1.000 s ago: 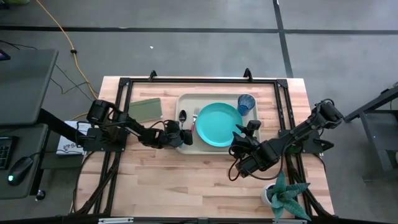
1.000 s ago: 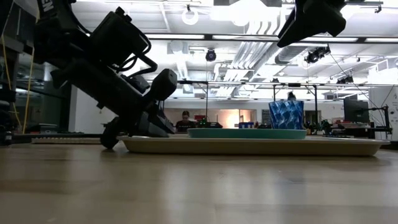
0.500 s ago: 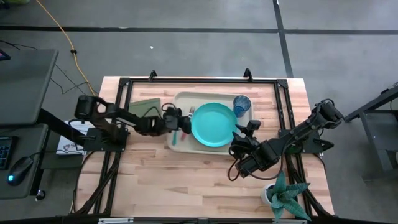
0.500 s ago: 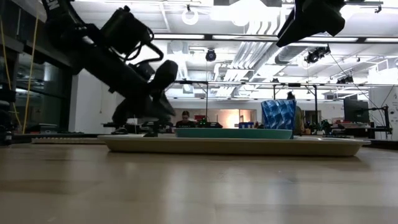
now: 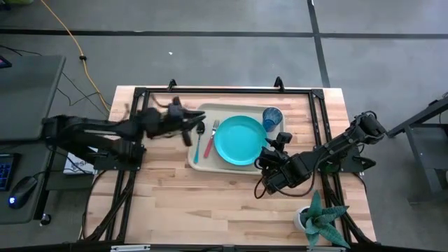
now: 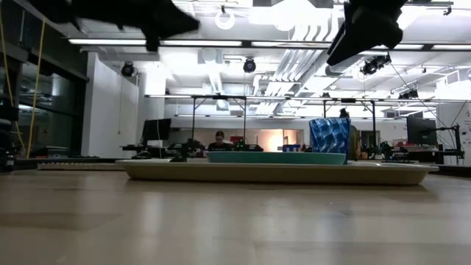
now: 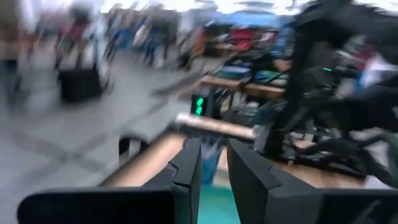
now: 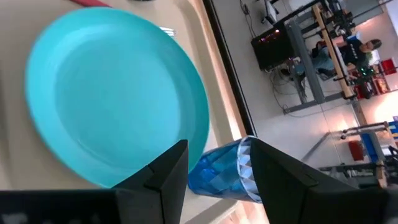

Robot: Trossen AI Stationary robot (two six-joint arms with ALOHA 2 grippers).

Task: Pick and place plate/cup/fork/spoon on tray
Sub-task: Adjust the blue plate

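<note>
The beige tray [image 5: 280, 143] lies on the table and carries the turquoise plate [image 5: 240, 140], the blue cup [image 5: 272, 117] at its far right corner, the red-handled fork [image 5: 208, 145] and the blue-handled spoon [image 5: 199, 140] along its left side. My left gripper [image 5: 187, 134] hangs raised over the tray's left rim, slightly open and empty, as the left wrist view [image 7: 214, 155] shows. My right gripper [image 5: 268, 159] is open and empty above the plate's near right edge. The right wrist view [image 8: 217, 155] looks down on the plate [image 8: 118, 93] and cup [image 8: 224, 171].
A white pot with a spiky green plant [image 5: 318, 220] stands at the near right corner. A black frame [image 5: 140, 94] runs around the table. In the low view the tray [image 6: 280, 171] lies across the middle, with bare wood in front of it.
My left gripper has drawn the tray a little toward the table's left edge with all that lies on it. It has then come off the tray, gone up and toward the far left. The fork now shows on the tray.
</note>
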